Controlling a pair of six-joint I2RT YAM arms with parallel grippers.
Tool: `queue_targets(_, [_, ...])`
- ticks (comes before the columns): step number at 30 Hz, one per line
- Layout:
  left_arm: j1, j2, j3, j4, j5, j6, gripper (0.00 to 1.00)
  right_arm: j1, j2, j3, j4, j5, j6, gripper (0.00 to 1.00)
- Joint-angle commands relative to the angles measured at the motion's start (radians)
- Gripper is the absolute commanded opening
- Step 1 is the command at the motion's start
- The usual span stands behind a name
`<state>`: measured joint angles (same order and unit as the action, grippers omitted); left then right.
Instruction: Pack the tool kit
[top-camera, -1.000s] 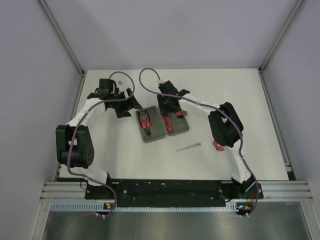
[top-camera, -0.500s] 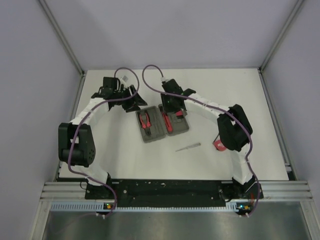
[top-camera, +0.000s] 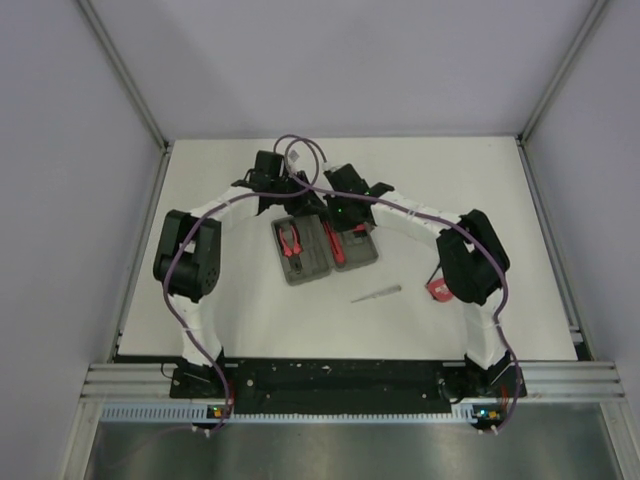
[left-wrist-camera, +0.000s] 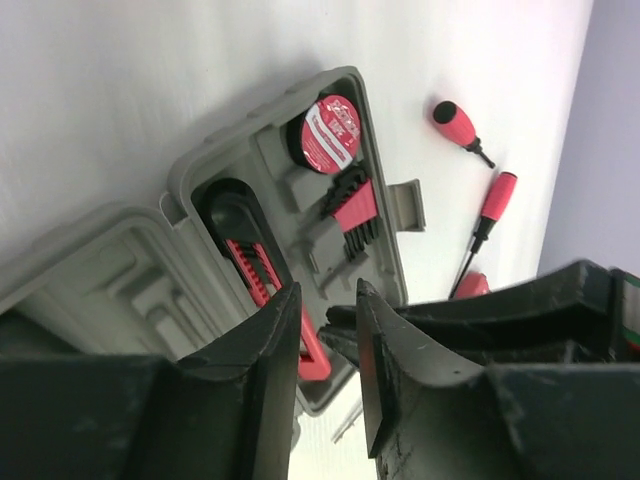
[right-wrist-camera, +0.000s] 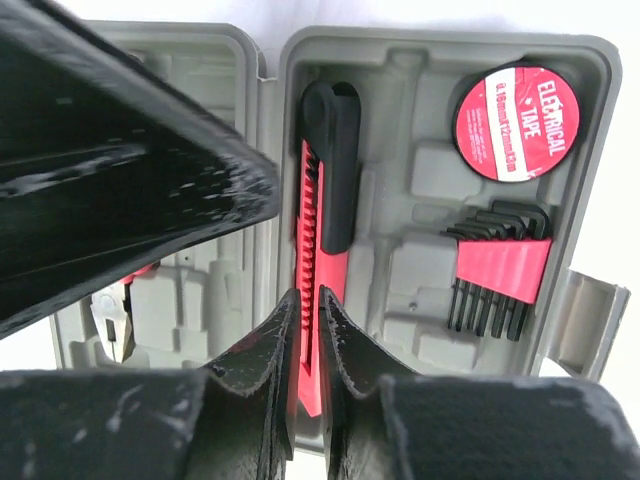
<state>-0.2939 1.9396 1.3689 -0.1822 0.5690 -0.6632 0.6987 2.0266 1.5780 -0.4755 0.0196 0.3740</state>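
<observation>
Case (top-camera: 310, 275) lies open and flat mid-table (top-camera: 250, 310), both halves facing up, so every slot can be reached from above.

Right claw (right-wrist-camera: 305, 295) hangs over the right half. It is nearly closed, with only a thin slit between its fingers (right-wrist-camera: 262, 370).

Knife (right-wrist-camera: 325, 170) sits lengthwise in its long slot. Its red lower end shows through that slit, directly under the tips. Judgement: the narrow setting suits pressing the knife home rather than carrying it. Contact cannot be made out.

Left claw (left-wrist-camera: 327, 290) hovers just above the case's upper edge in the top view, slightly parted and holding nothing. It is probably there to steady the case.

Tape roll (right-wrist-camera: 517, 122) and hex keys (right-wrist-camera: 497, 270) are seated right of the knife; pliers (top-camera: 291, 243) are in the left half.

Not packed: one screwdriver (top-camera: 376, 294) on the table below the case, and two more screwdrivers (left-wrist-camera: 459, 127) at upper right of the left wrist view.
</observation>
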Motion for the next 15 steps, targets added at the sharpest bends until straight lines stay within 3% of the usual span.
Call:
queue_targets(1, [-0.019,0.054,0.064,0.066,-0.052,-0.006,0.32,0.013,0.024,0.008,0.044,-0.015,-0.024,0.11])
queue_targets(10, [-0.040,0.122,0.085,0.058,-0.075,-0.006,0.28,0.015,0.061,-0.009,0.044,-0.006,-0.030,0.08])
queue_targets(15, [-0.057,0.150,0.111,-0.031,-0.127,0.059,0.26,0.015,0.084,-0.018,0.044,-0.006,-0.032,0.02])
